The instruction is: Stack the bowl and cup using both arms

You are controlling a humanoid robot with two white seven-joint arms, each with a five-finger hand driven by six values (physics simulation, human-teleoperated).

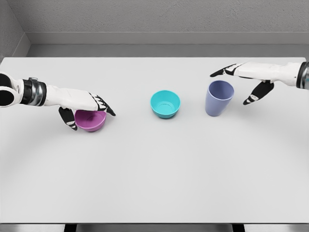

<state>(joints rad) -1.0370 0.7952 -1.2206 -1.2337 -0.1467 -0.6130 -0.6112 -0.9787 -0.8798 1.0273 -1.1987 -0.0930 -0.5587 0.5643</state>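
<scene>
Two bowls, one cup, two hands on white table [154,169], head view only. Purple bowl [90,121] at table's left, upright, right under left hand [84,107]; fingers draped over rim, thumb down along bowl's left side, so wrapped around bowl, tho can't tell if grip is firm or bowl lifted. Teal bowl [165,103] near center, upright, well apart from both hands. Lavender cup [218,98] right of teal bowl, near but not touching it, mouth tilted slightly toward camera. Right hand [251,77] just beside cup's upper right; fingers spread above and behind rim, thumb hanging beside cup wall w/ gap showing, holding nothing. No labels or writing legible anywhere.
</scene>
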